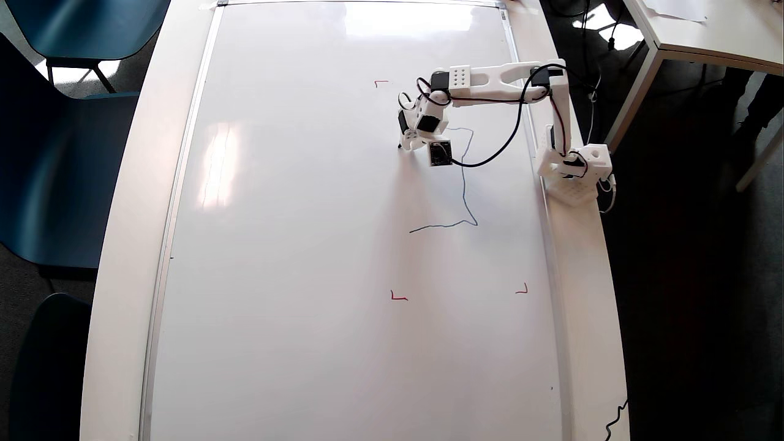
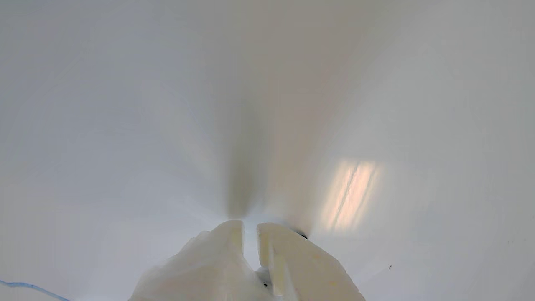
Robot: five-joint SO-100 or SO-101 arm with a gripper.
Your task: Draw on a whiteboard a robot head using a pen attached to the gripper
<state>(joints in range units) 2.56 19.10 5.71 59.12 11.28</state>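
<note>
Down at the board, the gripper [image 1: 404,146] with fingers nearly closed; bare whiteboard [image 1: 294,245] stretches left of the blue line [image 1: 463,190].

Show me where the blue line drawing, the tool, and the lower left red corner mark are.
Blue line drawing [image 1: 463,190]: overhead view, on its long vertical stroke.
Tool [image 2: 250,228]: wrist view, midway between its two white fingertips.
Lower left red corner mark [image 1: 398,297]: overhead view, on its horizontal leg.
</note>
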